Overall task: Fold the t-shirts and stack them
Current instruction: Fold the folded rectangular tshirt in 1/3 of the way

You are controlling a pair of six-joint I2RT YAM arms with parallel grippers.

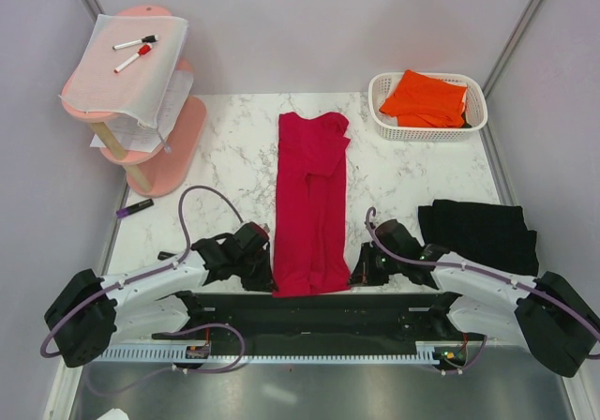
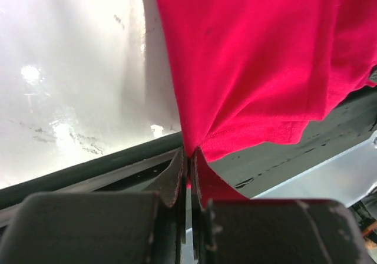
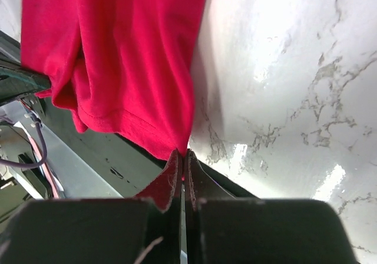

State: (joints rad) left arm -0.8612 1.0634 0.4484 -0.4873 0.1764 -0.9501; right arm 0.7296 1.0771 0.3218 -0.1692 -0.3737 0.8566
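The crimson red t-shirt [image 1: 309, 204] lies folded into a long narrow strip down the middle of the marble table [image 1: 234, 148]. My left gripper [image 1: 267, 272] is shut on its near left corner [image 2: 189, 143]. At the near right corner [image 3: 177, 146], my right gripper [image 1: 354, 275] is shut on the cloth too. In both wrist views the fingers pinch red hem at the table's front edge. A black t-shirt [image 1: 478, 234] lies folded at the right. The bright orange t-shirt [image 1: 427, 98] sits in a white basket [image 1: 473, 120] at the back right.
A pink tiered stand [image 1: 159, 148] at the back left carries a white sheet [image 1: 131, 68] with two marker pens [image 1: 134, 42]. A purple marker [image 1: 134, 209] lies on the table's left side. The dark rail [image 1: 309, 312] runs along the near edge.
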